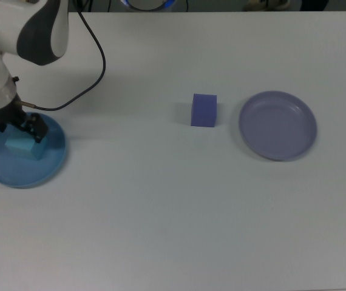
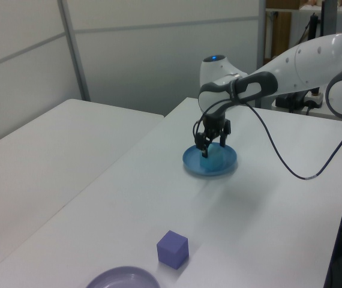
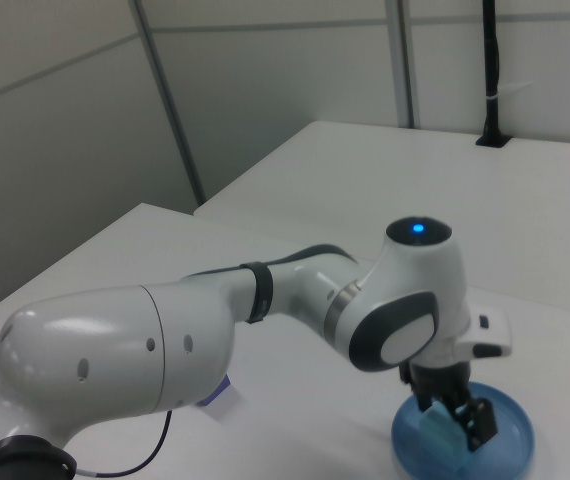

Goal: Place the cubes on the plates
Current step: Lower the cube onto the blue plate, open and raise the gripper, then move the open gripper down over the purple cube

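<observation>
White worktop (image 1: 161, 212), carrying everything. Robot arm (image 2: 291, 63) reaches to the blue plate (image 1: 15, 173) at the top view's left. Lavender plate (image 1: 278, 125) at the top view's right, well apart. Gripper (image 1: 20, 128) low over blue plate, fingers parted either side of the turquoise cube (image 1: 22, 145), which sits on that plate. Violet cube (image 1: 204, 110) on worktop, just beside lavender plate, not on it.

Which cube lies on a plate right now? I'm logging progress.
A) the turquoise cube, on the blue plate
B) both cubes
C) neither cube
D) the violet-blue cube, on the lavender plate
A: the turquoise cube sits on the blue plate under the gripper, while the violet-blue cube stands on the table beside the empty lavender plate.
</observation>
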